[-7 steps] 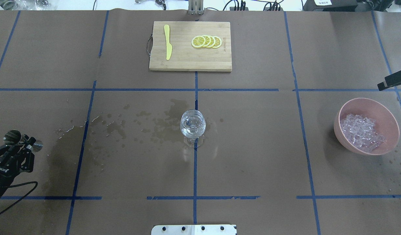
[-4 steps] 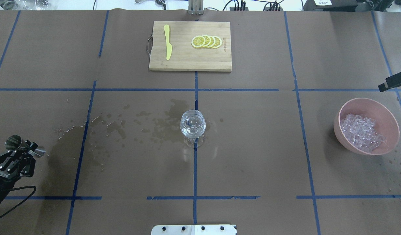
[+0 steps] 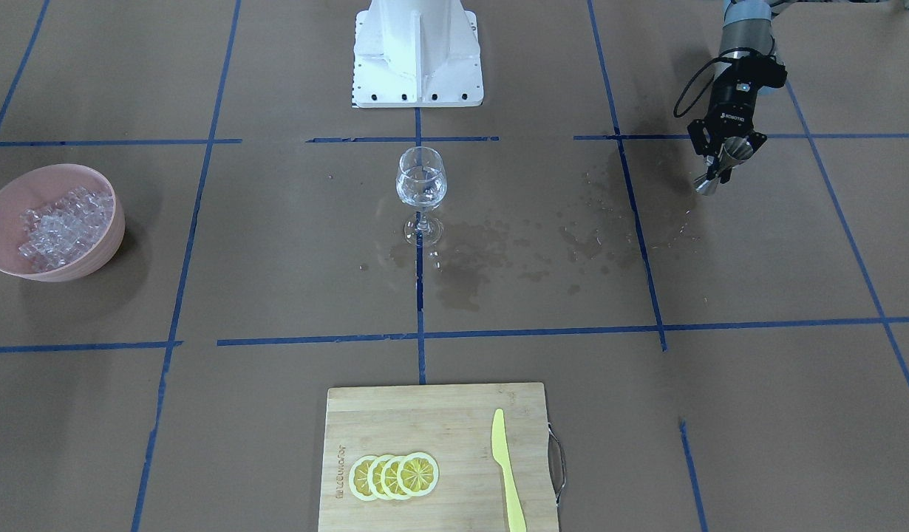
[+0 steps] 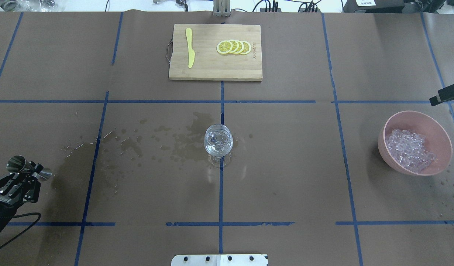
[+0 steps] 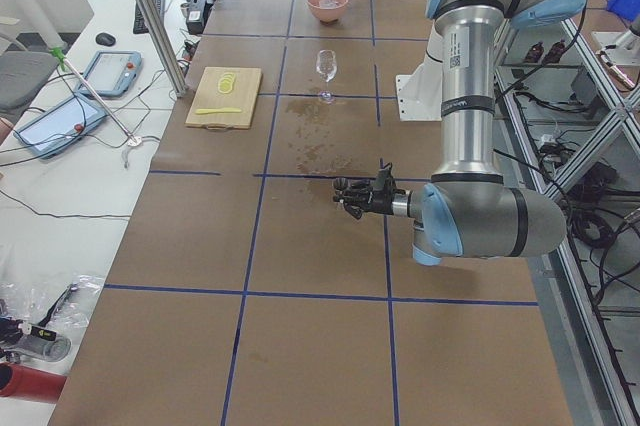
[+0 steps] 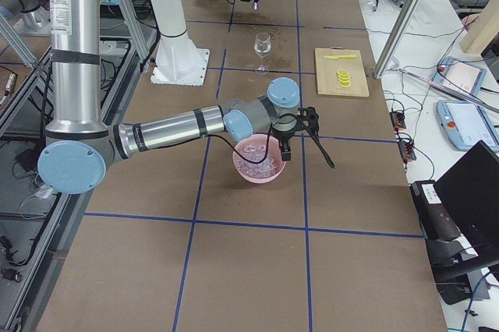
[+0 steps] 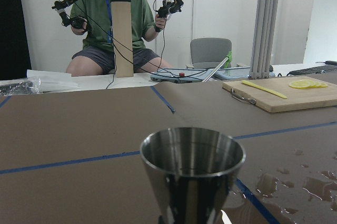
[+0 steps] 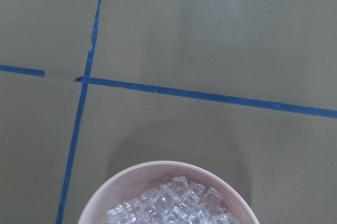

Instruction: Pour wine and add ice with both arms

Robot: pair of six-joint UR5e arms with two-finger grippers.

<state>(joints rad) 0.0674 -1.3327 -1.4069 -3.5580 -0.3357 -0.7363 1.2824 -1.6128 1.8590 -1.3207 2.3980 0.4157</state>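
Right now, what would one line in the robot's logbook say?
left gripper: holds steel jigger, far left | wine glass: upright, centre | ice: in pink bowl | right gripper: by bowl, grip unclear

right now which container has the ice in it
The pink bowl, heaped with ice cubes; the wine glass and the steel jigger show none.

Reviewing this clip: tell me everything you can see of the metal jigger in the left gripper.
The jigger is a shiny steel double-cone measure: a larger cup over a smaller one, joined at a narrow waist. The left gripper is shut on that waist and holds it roughly upright, larger mouth up. It is near the end of the table on the robot's left, beside the wet stains. Whether it holds liquid cannot be told.
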